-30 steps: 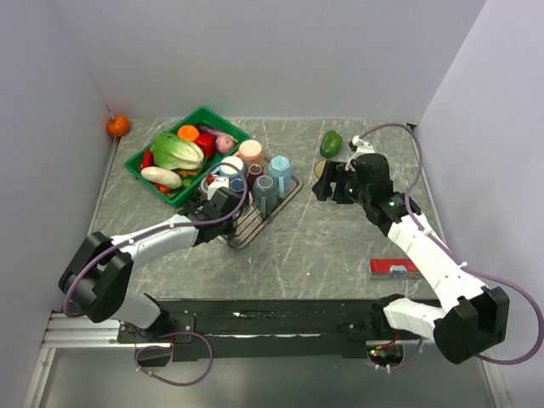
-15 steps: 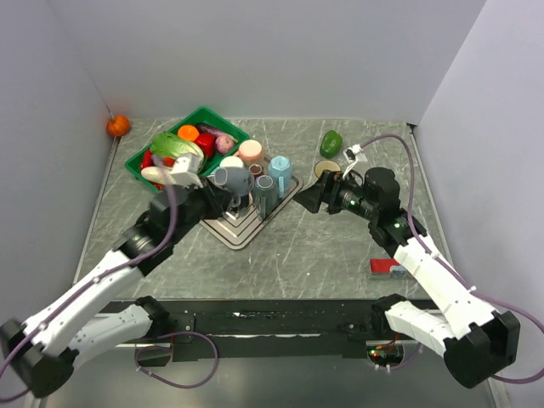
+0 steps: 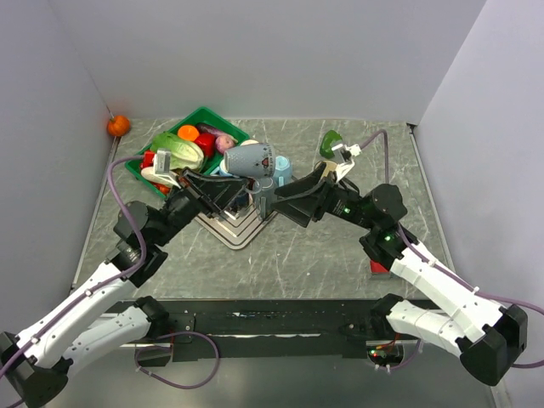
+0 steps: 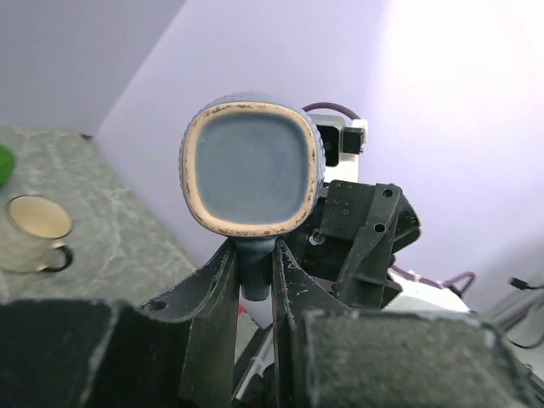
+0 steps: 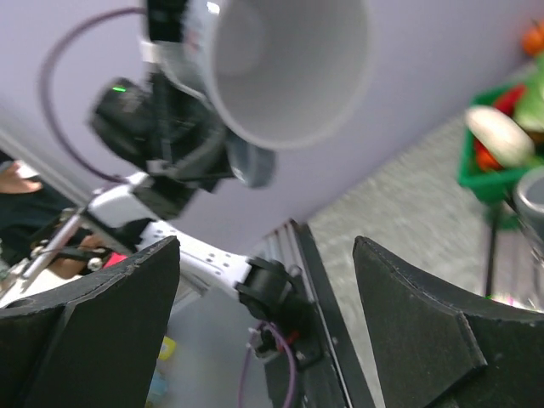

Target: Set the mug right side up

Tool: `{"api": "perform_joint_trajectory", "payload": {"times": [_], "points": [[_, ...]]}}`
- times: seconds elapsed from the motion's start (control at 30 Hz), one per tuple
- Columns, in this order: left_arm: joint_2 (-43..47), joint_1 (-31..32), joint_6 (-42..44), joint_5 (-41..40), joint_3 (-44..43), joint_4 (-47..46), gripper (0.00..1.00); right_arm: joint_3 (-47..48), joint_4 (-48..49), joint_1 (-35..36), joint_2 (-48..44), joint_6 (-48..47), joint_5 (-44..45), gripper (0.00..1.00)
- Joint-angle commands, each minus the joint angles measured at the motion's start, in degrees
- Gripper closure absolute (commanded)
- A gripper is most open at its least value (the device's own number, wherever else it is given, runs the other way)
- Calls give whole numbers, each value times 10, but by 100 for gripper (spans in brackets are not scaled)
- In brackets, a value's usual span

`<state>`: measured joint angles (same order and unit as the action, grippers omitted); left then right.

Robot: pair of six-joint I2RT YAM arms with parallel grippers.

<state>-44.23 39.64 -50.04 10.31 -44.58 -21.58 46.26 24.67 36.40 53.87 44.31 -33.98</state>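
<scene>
- Lifted higher than a moment ago, the mug (image 3: 249, 161) hangs sideways at centre frame.
- Left gripper (image 4: 255, 265) pinches its handle.
- Right gripper (image 5: 265, 251), moved closer, has its jaws wide apart.

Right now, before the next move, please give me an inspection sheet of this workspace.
Surface: grey marbled tabletop, faint scratch lines.
Job's things: grey-blue ceramic mug held in the air, lying sideways.
Clutter: green plastic basket of vegetables; silvery ribbed tray with cups; green bell pepper; small orange fruit; red box; cream cup.
Grippers: left gripper shut on the mug's handle; right gripper open, facing the mug's mouth, not touching.
Cables: purple cables along both arms, no snag seen.
Surroundings: plain white walls on three sides.
</scene>
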Motion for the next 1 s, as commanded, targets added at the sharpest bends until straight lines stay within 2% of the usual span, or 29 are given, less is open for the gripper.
{"api": "perform_joint_trajectory", "payload": {"times": [0.0, 0.13, 0.47, 0.97], "points": [[-4, 10, -32, 42, -4, -141, 99, 16, 127, 19, 2, 29, 2, 13], [-16, 18, -39, 48, 0, -170, 99, 31, 131, 25, 16, 37, 10, 20], [-23, 33, -31, 53, 10, -183, 99, 62, 146, 30, 43, 55, 11, 24], [-35, 58, -19, 32, 34, -216, 99, 88, 151, 40, 88, 119, -7, 50]]}}
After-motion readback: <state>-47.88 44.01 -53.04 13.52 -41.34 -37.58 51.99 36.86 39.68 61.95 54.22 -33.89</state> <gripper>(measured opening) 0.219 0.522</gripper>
